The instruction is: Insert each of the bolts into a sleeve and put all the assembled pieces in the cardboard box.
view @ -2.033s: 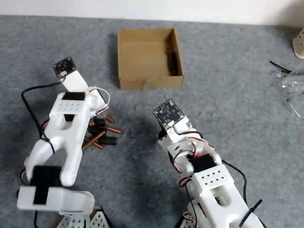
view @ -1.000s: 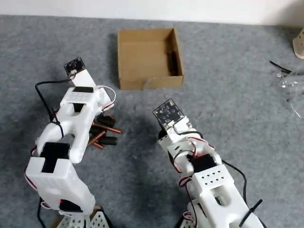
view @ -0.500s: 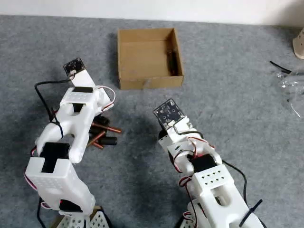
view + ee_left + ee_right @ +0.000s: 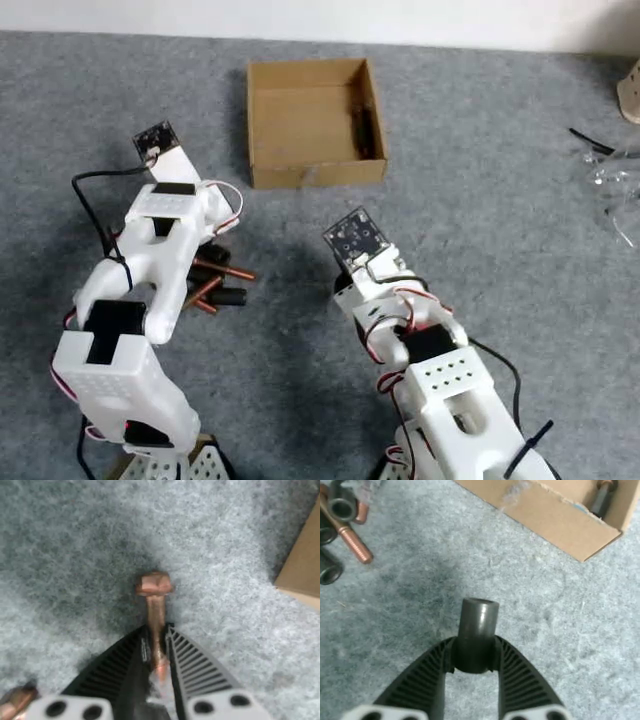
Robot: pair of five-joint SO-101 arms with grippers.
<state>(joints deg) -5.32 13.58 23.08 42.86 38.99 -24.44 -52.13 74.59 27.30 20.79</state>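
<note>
My left gripper [image 4: 156, 630] is shut on the shank of a copper bolt [image 4: 154, 586], whose hex head points away from the fingers just above the grey carpet. The right gripper [image 4: 474, 645] is shut on a black sleeve [image 4: 478, 617], open end outward. In the high view the left arm [image 4: 160, 250] stands over a pile of bolts and sleeves [image 4: 218, 281], and the right arm [image 4: 400, 310] is at centre. The cardboard box [image 4: 300, 172] lies beyond both arms, with one assembled piece [image 4: 366, 130] along its right wall.
Loose bolts and sleeves [image 4: 340, 527] lie on the carpet to one side of the right gripper. A corner of the box [image 4: 302, 572] is close to the left gripper. Clear plastic and cables [image 4: 605, 165] lie at the far right edge.
The left arm has come down to the pile and closed its gripper on a bolt. The right arm has hardly moved.
</note>
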